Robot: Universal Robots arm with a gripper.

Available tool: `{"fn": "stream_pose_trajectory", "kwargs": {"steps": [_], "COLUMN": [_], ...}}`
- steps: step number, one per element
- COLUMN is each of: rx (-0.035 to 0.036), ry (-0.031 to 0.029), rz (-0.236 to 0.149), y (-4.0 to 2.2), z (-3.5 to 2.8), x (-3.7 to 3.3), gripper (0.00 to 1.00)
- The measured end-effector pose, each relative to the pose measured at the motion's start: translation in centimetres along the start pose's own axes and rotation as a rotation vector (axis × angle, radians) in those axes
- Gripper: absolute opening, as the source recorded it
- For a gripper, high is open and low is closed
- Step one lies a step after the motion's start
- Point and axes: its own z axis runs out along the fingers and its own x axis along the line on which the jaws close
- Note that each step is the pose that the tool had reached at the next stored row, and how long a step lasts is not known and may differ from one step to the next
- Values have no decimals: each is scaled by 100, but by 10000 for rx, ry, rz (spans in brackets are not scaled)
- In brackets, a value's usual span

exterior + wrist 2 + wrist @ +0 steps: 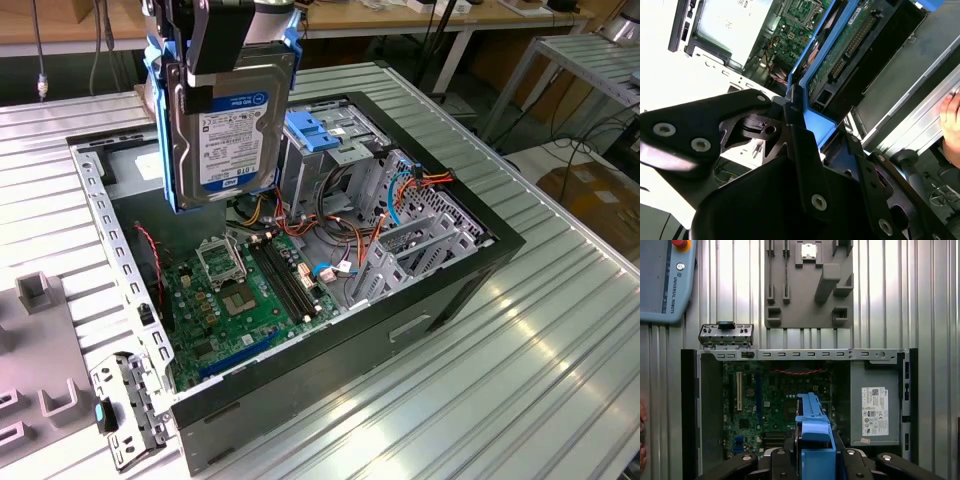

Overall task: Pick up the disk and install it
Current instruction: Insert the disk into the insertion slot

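Above the open case (430, 305), hand (215, 60) is gripping the disk (235, 125) upright, mid-carry; install likely needing alignment with drive cage (355, 152).

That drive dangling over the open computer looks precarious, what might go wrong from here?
The hand grips the disk by its blue carrier's edge; if it slips, it would likely drop onto the motherboard. The loose cables beside the drive cage might snag the disk on its way in.
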Motion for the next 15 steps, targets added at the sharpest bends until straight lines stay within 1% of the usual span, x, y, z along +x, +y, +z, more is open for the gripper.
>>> {"fn": "stream_pose_trajectory", "kwargs": {"steps": [9,13,15], "rx": [0,0,0], "ry": [1,0,0], "rz": [-2,0,0], "y": [-10,-71,-126], "z": [0,-1,-1], "x": [1,0,-1], "gripper": [37,37,37]}}
